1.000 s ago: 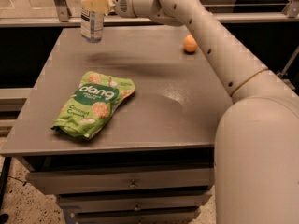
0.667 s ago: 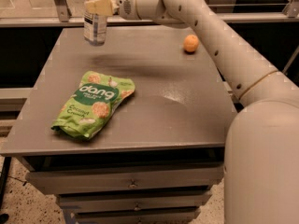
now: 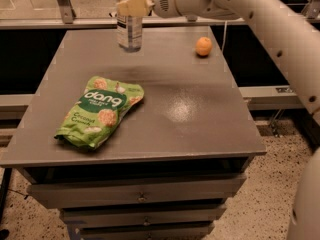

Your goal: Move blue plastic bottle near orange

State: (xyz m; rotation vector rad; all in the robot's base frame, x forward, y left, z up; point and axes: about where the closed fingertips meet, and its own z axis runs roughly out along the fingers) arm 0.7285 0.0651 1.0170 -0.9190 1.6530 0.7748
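Note:
The blue plastic bottle [image 3: 129, 31] is clear with a pale label and hangs upright above the far part of the grey table [image 3: 200, 119]. My gripper [image 3: 131, 6] is shut on the bottle's upper part, and its top sticks up above the fingers. The orange [image 3: 203, 46] is small and round and sits on the table near the far right edge, well to the right of the bottle. My white arm [image 3: 260, 14] reaches in from the right.
A green bag of coconut chips [image 3: 100, 111] lies on the left half of the table. Drawers [image 3: 142, 196] sit under the tabletop. A metal rail [image 3: 60, 21] runs behind the table. A speckled floor [image 3: 260, 204] lies at the lower right.
The gripper and the bottle have moved to the right, toward the middle of the table's far edge. The orange and the bag stay where they were.

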